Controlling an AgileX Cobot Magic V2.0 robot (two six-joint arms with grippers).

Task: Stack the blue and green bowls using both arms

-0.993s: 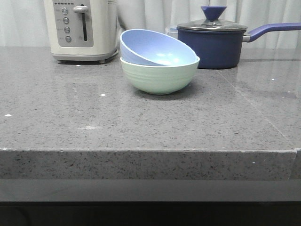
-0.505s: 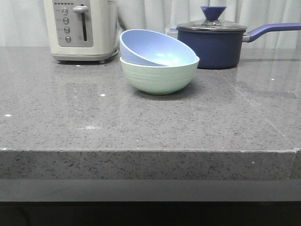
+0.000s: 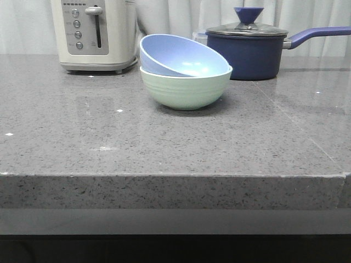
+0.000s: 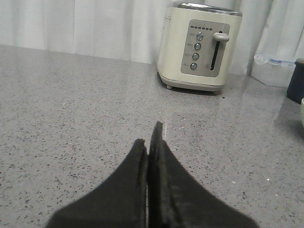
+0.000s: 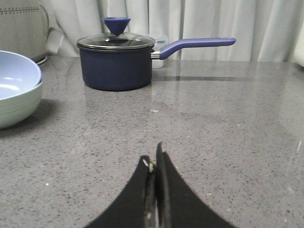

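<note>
I read the stack as done: blue bowl [image 3: 181, 55] sits tilted inside green bowl [image 3: 185, 87] at frame upper center on the counter [image 3: 164, 142], left hand [image 4: 151, 142] and right hand [image 5: 154, 164] both pressed together, empty, clear of them.

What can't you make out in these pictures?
- Front view: the blue bowl sits tilted in the green bowl, whose wall hides its base. Neither arm shows.
- Right wrist view: both bowls are cut off by the frame edge.
- Front view: labels on the toaster are too small to read.
</note>
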